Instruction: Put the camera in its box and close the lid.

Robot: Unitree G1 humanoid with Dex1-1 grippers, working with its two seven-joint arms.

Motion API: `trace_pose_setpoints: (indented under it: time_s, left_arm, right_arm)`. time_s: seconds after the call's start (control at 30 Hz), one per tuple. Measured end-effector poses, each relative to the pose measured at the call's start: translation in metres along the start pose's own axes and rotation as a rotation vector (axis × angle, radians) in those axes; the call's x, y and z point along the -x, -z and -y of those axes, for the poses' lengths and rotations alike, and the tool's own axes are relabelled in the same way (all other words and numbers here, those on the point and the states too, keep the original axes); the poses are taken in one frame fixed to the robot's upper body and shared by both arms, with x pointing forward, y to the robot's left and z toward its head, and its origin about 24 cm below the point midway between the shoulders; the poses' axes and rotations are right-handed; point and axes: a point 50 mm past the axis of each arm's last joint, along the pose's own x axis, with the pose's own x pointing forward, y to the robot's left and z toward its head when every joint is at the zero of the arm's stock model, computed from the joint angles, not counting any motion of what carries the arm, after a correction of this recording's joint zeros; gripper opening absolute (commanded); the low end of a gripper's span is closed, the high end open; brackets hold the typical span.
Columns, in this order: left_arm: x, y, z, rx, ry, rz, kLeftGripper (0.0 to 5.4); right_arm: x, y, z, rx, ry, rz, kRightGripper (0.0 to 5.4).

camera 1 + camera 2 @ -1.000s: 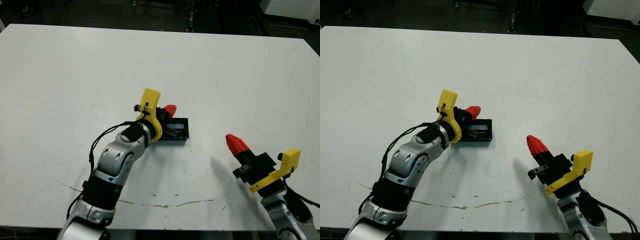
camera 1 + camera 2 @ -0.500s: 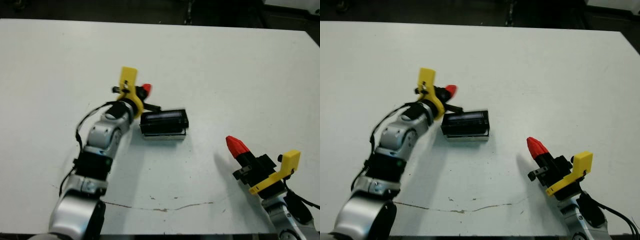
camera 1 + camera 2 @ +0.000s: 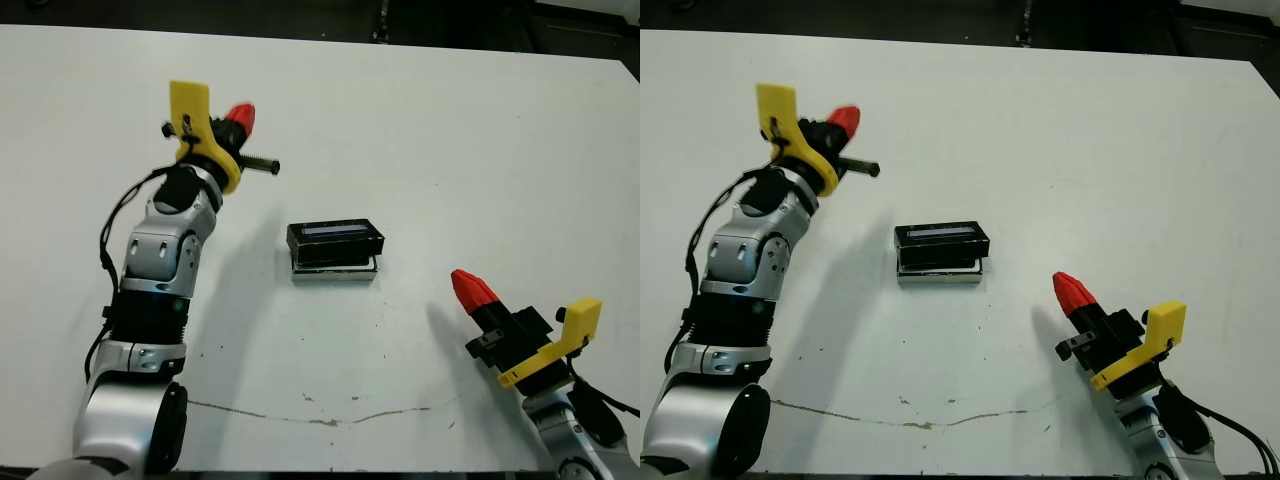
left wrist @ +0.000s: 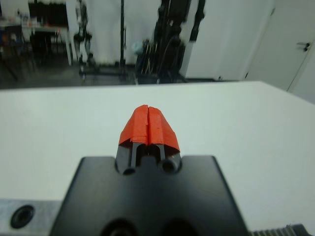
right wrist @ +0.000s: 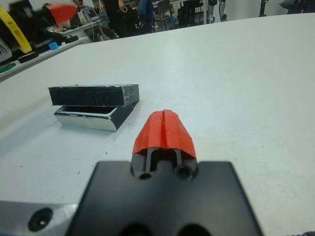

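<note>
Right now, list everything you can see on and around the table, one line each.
table: one, white, fills the head views
lid: one, glossy black, mid-table, lying on the box but offset, not seated flush
box: one, pale walls, under the lid, mostly covered
camera: none in sight; the box's inside is hidden
scratch mark: one, thin and dark, near the table's front edge
stands and equipment: several, dark, beyond the far edge
left gripper: one, red tips, shut, empty, raised over the table's far left
right gripper: one, red tips, shut, empty, near right of the box
</note>
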Motion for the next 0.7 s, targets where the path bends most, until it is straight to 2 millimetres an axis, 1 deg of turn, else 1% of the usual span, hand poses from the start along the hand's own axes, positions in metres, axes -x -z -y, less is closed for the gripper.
trace_pose_setpoints:
  time_s: [0.17, 0.23, 0.27, 0.37, 0.5, 0.63, 0.7]
  left_arm:
    - [0.009, 0.0, 0.0, -0.013, 0.022, 0.033, 0.01]
    - [0.013, -0.005, 0.0, -0.072, 0.038, 0.09, 0.01]
    - [0.016, -0.009, 0.0, -0.13, 0.063, 0.122, 0.11]
    - [0.026, -0.027, -0.003, -0.265, 0.268, 0.158, 0.42]
    - [0.03, -0.05, -0.014, -0.353, 0.585, 0.051, 0.95]
    - [0.021, -0.073, -0.025, -0.467, 0.856, -0.094, 1.56]
    - [0.014, -0.077, -0.029, -0.486, 0.953, -0.16, 1.83]
  right_arm:
    - [0.0, 0.0, 0.0, -0.001, -0.002, 0.0, 0.0]
    - [0.0, 0.001, 0.0, -0.004, -0.004, -0.002, 0.0]
    - [0.0, 0.001, 0.0, -0.005, -0.004, -0.004, 0.0]
    - [0.0, 0.002, 0.001, 0.0, 0.002, -0.007, 0.0]
    - [-0.001, 0.001, 0.001, 0.003, 0.001, -0.006, 0.0]
    - [-0.001, 0.002, 0.001, 0.002, -0.001, -0.007, 0.0]
    - [0.0, 0.002, 0.0, 0.0, 0.002, -0.009, 0.0]
